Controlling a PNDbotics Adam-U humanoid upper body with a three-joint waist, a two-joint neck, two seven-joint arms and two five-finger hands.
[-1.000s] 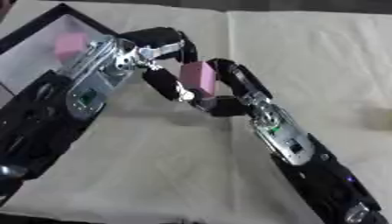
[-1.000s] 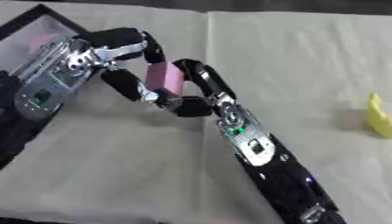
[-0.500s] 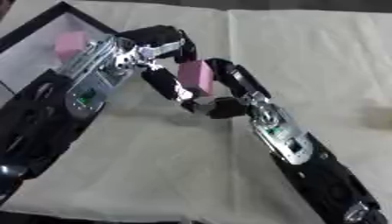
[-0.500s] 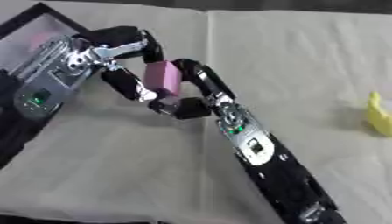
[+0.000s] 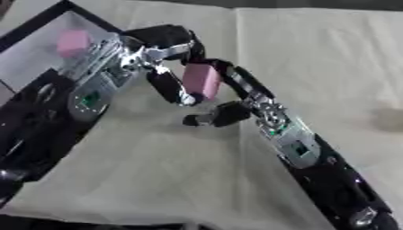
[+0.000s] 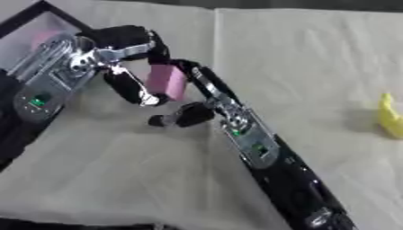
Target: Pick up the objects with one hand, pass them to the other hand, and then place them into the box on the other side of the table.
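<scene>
Your right hand [image 5: 232, 96] and left hand [image 5: 161, 58] meet above the cloth-covered table [image 5: 330, 67], the right one spread open by the pink block [image 5: 201, 80]; it is pinched between the left hand's fingers, clear of the cloth. A second pink block [image 5: 73, 41] lies in the black-rimmed box [image 5: 31, 27] at your far left. A yellow object [image 6: 389, 117] lies well apart, at your right.

No text, label or number can be read — none anywhere
</scene>
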